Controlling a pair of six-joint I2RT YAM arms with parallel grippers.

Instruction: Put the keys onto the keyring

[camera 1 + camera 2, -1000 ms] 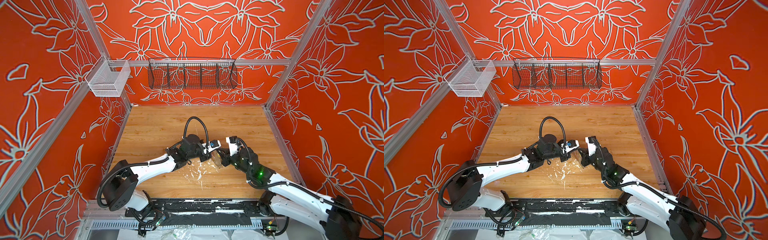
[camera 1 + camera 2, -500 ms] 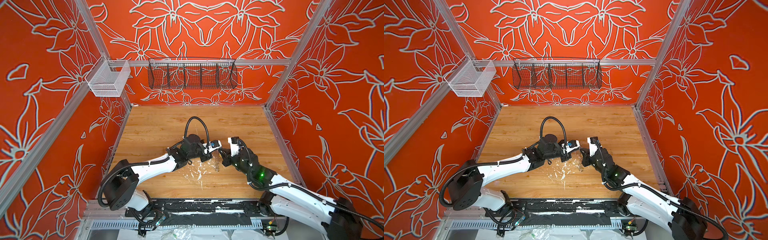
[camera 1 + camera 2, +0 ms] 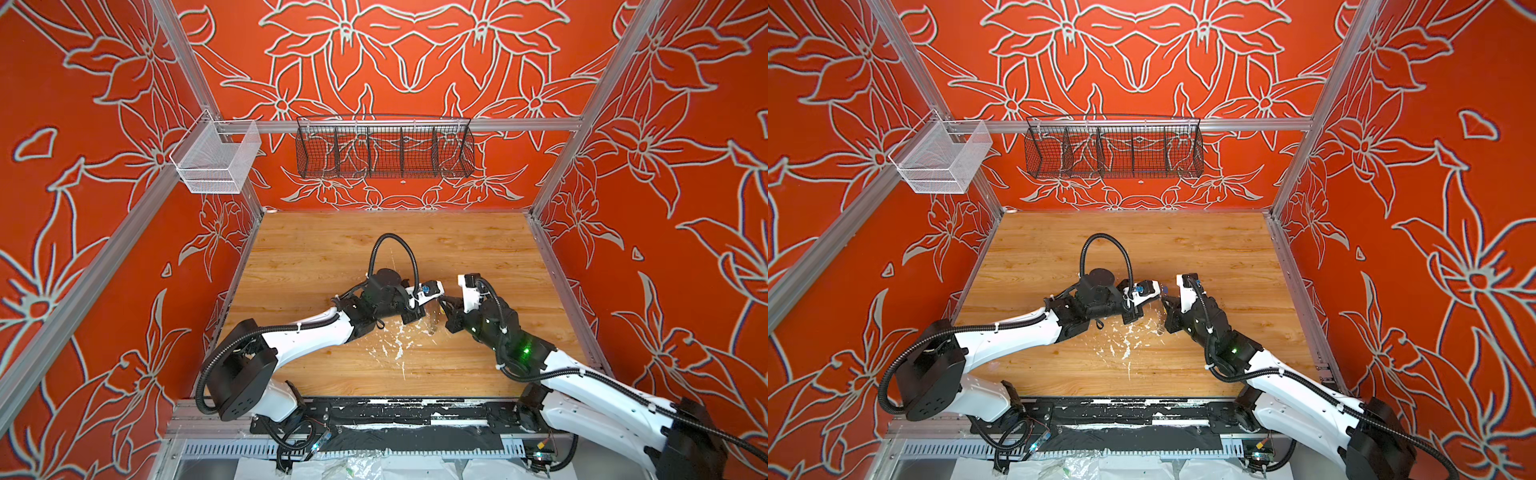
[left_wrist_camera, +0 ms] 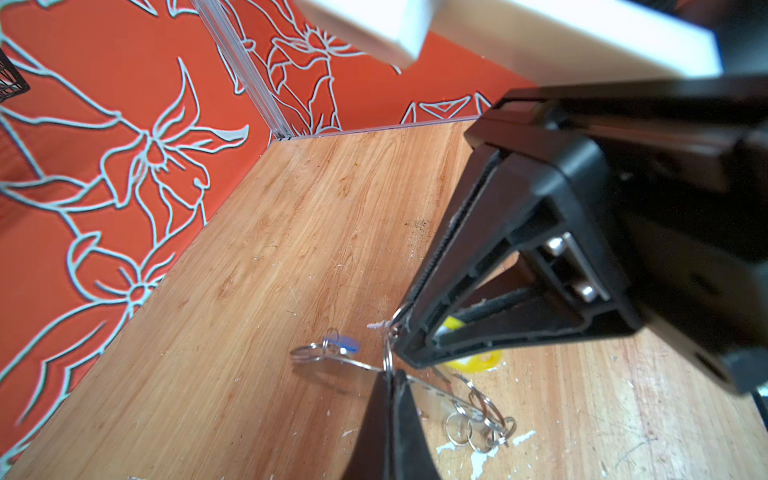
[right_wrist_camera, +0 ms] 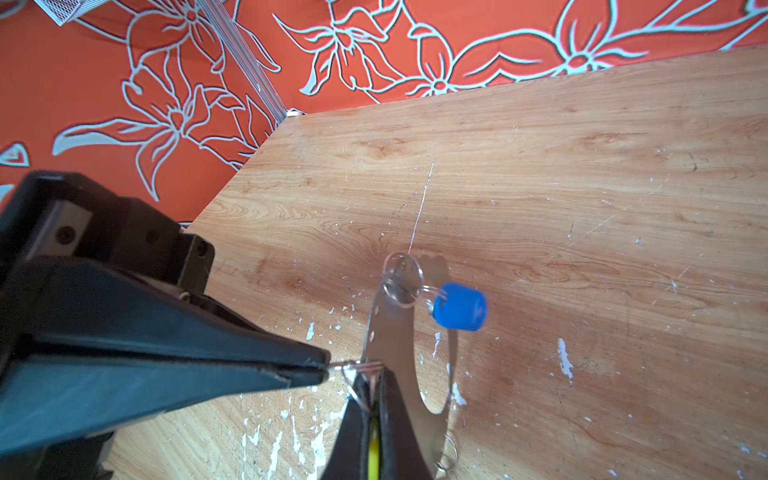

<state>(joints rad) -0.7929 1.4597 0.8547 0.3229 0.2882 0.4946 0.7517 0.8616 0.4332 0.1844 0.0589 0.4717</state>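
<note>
— Right wrist view: keyring lifted off the table, blue key already hanging from a split ring at its far end!
— And the grippers?
— Both clamped tight: right gripper pinches the yellow key, left gripper nips a split ring, tip to tip.

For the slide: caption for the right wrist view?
Left gripper's jaws pinch one small ring on the keyring, right gripper's the yellow key; blue key already hangs there.

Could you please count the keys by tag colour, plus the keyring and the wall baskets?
Blue-tagged key: 1
Yellow-tagged key: 1
Keyring: 1
White mesh basket: 1
Black wire basket: 1
Total: 5
</note>
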